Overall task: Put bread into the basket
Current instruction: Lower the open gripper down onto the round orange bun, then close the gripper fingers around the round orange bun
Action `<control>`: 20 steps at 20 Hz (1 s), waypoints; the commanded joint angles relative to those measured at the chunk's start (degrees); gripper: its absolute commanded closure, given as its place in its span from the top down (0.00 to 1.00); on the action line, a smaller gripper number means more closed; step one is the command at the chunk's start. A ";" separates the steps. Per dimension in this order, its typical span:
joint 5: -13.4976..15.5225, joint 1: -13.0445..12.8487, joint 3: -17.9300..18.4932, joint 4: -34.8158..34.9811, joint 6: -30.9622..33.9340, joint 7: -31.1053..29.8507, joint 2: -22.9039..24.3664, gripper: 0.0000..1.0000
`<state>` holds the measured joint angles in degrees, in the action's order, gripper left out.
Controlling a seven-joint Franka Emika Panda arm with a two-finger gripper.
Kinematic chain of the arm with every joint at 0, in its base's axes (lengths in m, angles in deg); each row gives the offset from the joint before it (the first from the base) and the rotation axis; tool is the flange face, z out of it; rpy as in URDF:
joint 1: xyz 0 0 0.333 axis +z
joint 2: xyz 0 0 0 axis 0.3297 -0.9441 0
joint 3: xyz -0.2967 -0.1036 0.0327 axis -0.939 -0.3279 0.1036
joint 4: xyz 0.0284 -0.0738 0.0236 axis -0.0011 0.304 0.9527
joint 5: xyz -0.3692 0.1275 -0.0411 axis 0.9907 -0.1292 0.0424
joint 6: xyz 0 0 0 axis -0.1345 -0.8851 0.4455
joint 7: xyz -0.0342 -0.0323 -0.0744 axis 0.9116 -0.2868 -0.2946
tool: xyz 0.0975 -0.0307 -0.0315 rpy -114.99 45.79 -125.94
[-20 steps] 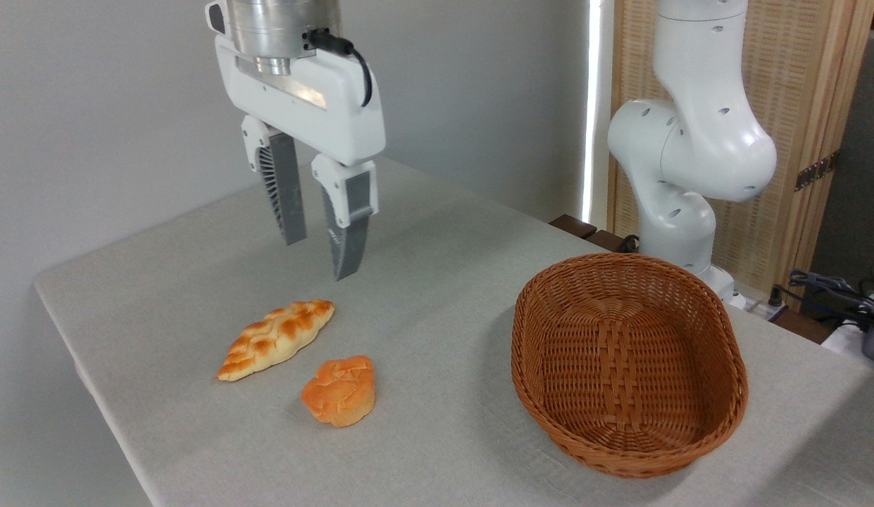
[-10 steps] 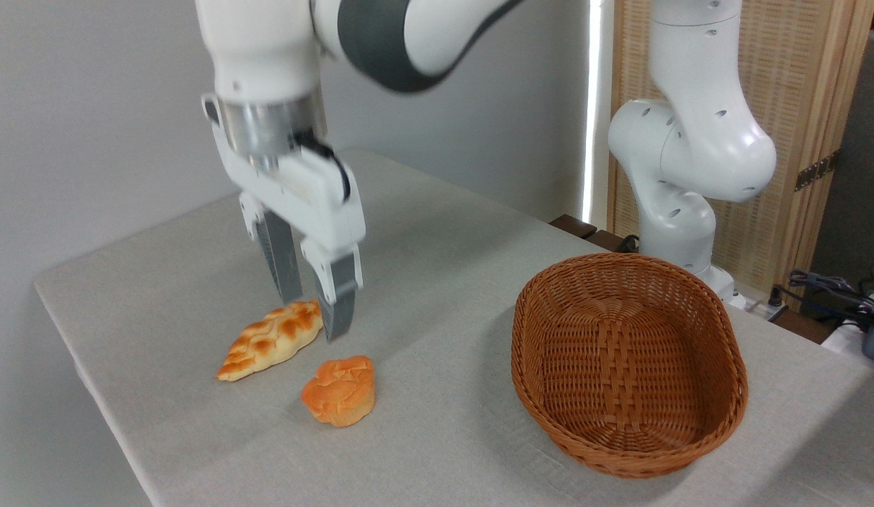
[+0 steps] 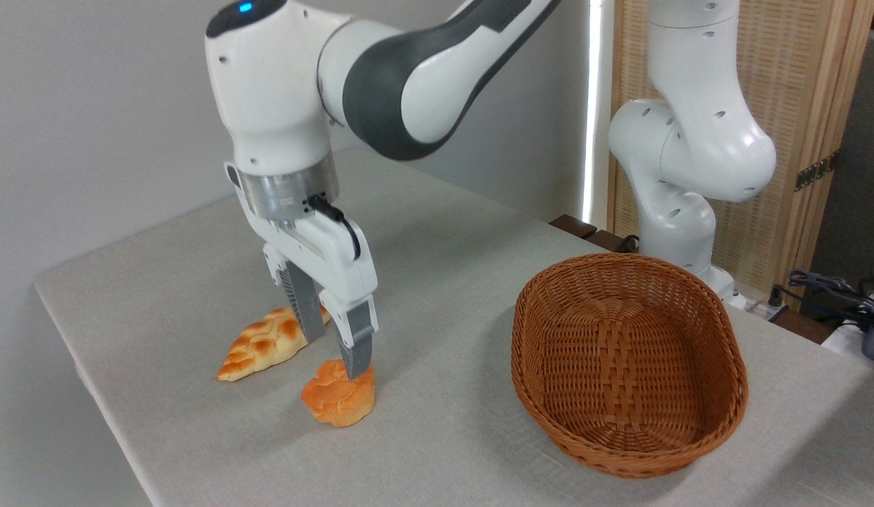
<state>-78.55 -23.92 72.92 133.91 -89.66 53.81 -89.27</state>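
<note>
The bread (image 3: 336, 398), a small round orange bun with a cracked top, lies on the grey table near its front left. My gripper (image 3: 336, 358) stands open right over the bun's back edge, fingers pointing down. The nearer fingertip (image 3: 357, 366) reaches the bun's top; the farther finger (image 3: 308, 318) stands behind, in front of the braided loaf. Whether the fingers touch the bun I cannot tell. The basket (image 3: 697, 451), a large oval brown wicker one, sits empty to the right, well apart from the bun.
A golden braided loaf (image 3: 262, 344) lies just left of and behind the bun, partly hidden by the far finger. The arm's white base (image 3: 679, 183) rises behind the basket. The table's left edge (image 3: 91, 380) runs close to the loaf.
The gripper has come down and shifted toward the front right, from above the braided loaf to the bun's top. Bun, loaf and basket have not moved.
</note>
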 commanded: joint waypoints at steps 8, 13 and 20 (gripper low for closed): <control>-2.24 -0.08 -0.15 3.35 -4.78 0.41 -1.64 1.00; -1.54 -0.08 -0.23 3.71 -6.28 0.32 -1.91 1.00; -1.45 -0.08 -0.76 4.67 -6.98 0.06 -2.70 1.00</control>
<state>-79.88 -24.02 72.74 137.76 -94.64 53.81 -91.39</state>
